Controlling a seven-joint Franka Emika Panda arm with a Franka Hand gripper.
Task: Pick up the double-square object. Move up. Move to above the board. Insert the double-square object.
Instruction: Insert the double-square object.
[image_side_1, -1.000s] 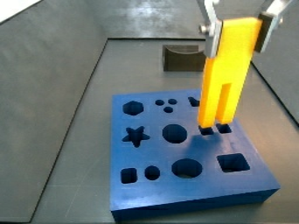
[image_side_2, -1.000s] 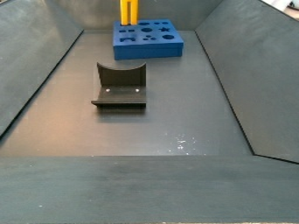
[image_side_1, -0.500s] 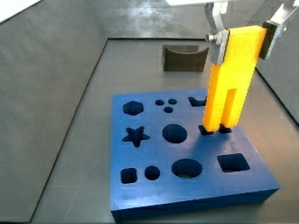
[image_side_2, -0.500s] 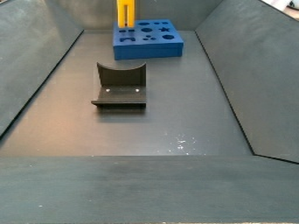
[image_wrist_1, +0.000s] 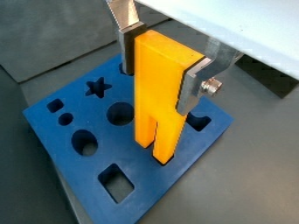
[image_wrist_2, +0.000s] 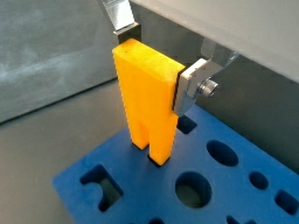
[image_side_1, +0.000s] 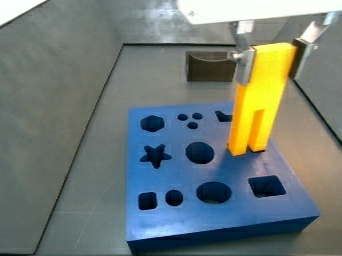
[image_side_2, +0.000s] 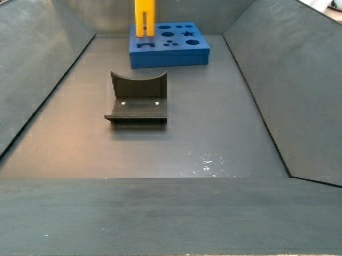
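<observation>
The yellow-orange double-square object (image_side_1: 254, 100) stands upright with its two prong tips at the mouths of the pair of square holes at the far right of the blue board (image_side_1: 174, 185). My gripper (image_side_1: 274, 55) is shut on the piece's top end, one silver finger on each side. Both wrist views show the piece (image_wrist_1: 158, 96) (image_wrist_2: 146, 101) clamped between the gripper's (image_wrist_1: 162, 70) (image_wrist_2: 160, 63) fingers (image_wrist_1: 193, 83), prong tips at the holes' mouths. In a side view the piece (image_side_2: 143, 14) rises from the far board (image_side_2: 187, 52).
The dark fixture (image_side_2: 136, 100) stands on the grey floor in front of the board; it also shows behind the board in a side view (image_side_1: 207, 66). Grey sloping walls (image_side_2: 40, 90) enclose the floor. Star, hexagon, round and square holes in the board are open.
My gripper has moved down with the double-square object. The prongs, which hung above the holes, now sit at the mouths of the two square holes.
</observation>
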